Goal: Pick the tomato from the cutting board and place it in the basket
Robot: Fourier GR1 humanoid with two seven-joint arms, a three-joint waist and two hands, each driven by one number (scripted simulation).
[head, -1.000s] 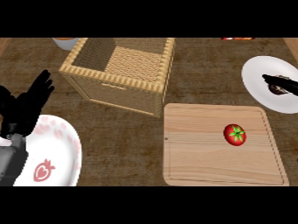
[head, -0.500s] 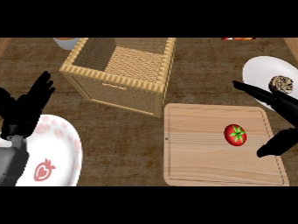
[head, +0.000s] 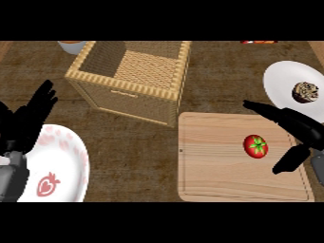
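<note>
A red tomato [head: 256, 145] with a green stalk lies on the right half of the wooden cutting board [head: 214, 175]. My right hand [head: 301, 129] hovers open just right of the tomato, fingers stretched above it toward the upper left and thumb hanging below; it does not touch the tomato. The wicker basket [head: 130, 79] stands to the upper left of the board and holds nothing that I can see. My left hand [head: 20, 122] rests open at the left edge, fingers up.
A white plate [head: 306, 78] with a brown muffin [head: 305, 91] sits at the upper right, behind my right hand. Under my left forearm lies a white plate [head: 62, 171] with a strawberry drawing. A white bowl [head: 71, 45] peeks in at the top.
My right hand has come in from the right edge and moved left, over the board and close beside the tomato. The left hand and the tomato have stayed put.
</note>
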